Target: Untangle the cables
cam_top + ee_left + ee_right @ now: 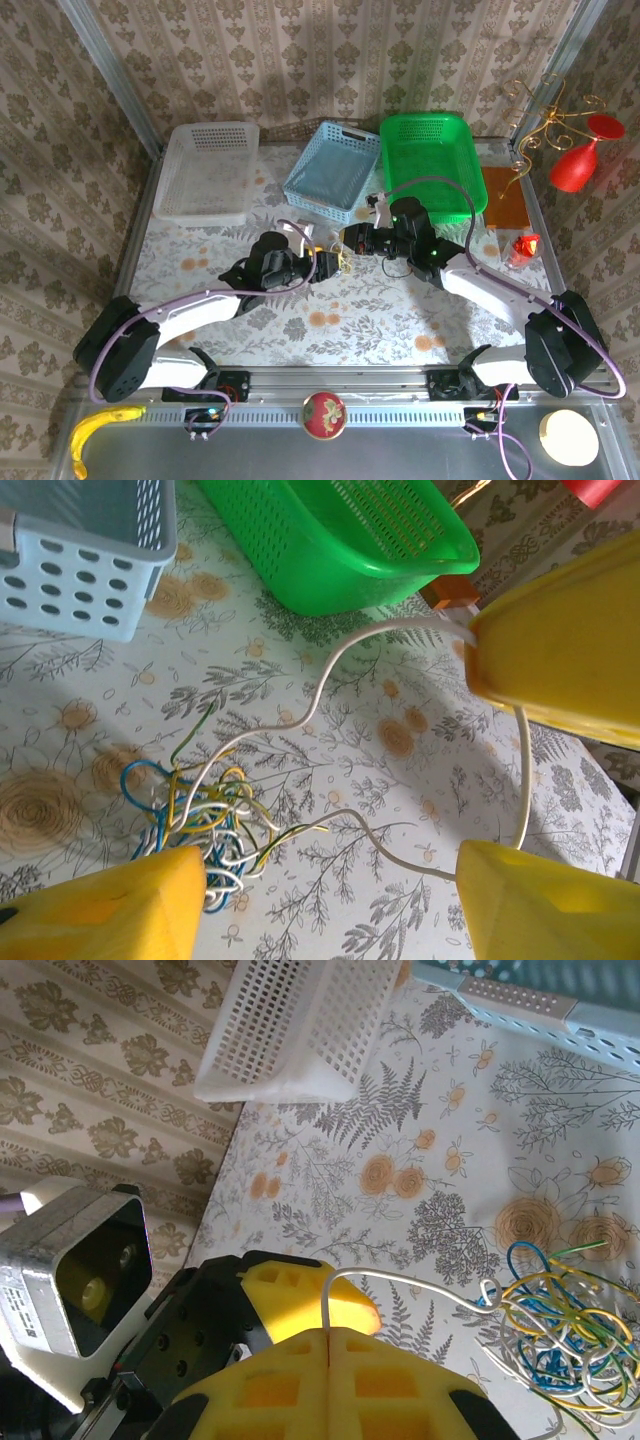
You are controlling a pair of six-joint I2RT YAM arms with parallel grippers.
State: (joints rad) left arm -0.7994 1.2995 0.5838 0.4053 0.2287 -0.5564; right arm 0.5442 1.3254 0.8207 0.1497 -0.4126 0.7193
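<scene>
1. On the near side of the pale blue perforated plastic basket (315,203), the left pincer (330,880) has its yellow fingers apart. They sit either side of a whitish strand (400,865), probably ready to pin it.
2. The cables (205,825), a thin blue, white and yellow knot, lie on the flowered tablecloth (400,310) just before that basket, well below the left fingers.
3. Closer to the basket, the right pincer (330,1350) is clamped on the whitish strand, holding it clear of the knot.

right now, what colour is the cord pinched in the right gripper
White cord, clearest in the right wrist view.
</scene>
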